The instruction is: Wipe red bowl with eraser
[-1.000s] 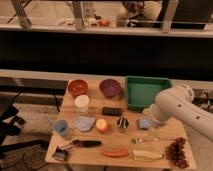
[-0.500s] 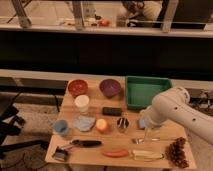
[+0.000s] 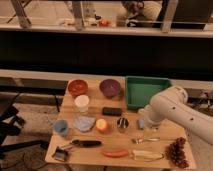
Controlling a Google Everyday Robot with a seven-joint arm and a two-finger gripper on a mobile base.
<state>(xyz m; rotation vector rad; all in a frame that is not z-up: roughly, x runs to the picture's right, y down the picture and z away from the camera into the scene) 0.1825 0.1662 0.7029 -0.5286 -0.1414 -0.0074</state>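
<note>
The red bowl (image 3: 77, 87) stands at the back left of the wooden table (image 3: 160, 132). The eraser (image 3: 112, 111), a small flat black block, lies near the table's middle, in front of the purple bowl (image 3: 110, 88). My gripper (image 3: 141, 122) is at the end of the white arm (image 3: 172, 107) that reaches in from the right. It hangs low over the table, to the right of the eraser and a metal can (image 3: 122, 124), apart from both. It is far from the red bowl.
A green tray (image 3: 145, 80) stands at the back right. A white cup (image 3: 81, 103), blue cup (image 3: 61, 127), blue-grey cloth (image 3: 84, 123), orange fruit (image 3: 102, 125), fork (image 3: 145, 140), black-handled tool (image 3: 82, 143), red pepper (image 3: 115, 153) and grapes (image 3: 176, 152) lie about.
The arm has shifted a little to the left and down, bringing the gripper nearer the metal can. The objects on the table have not moved.
</note>
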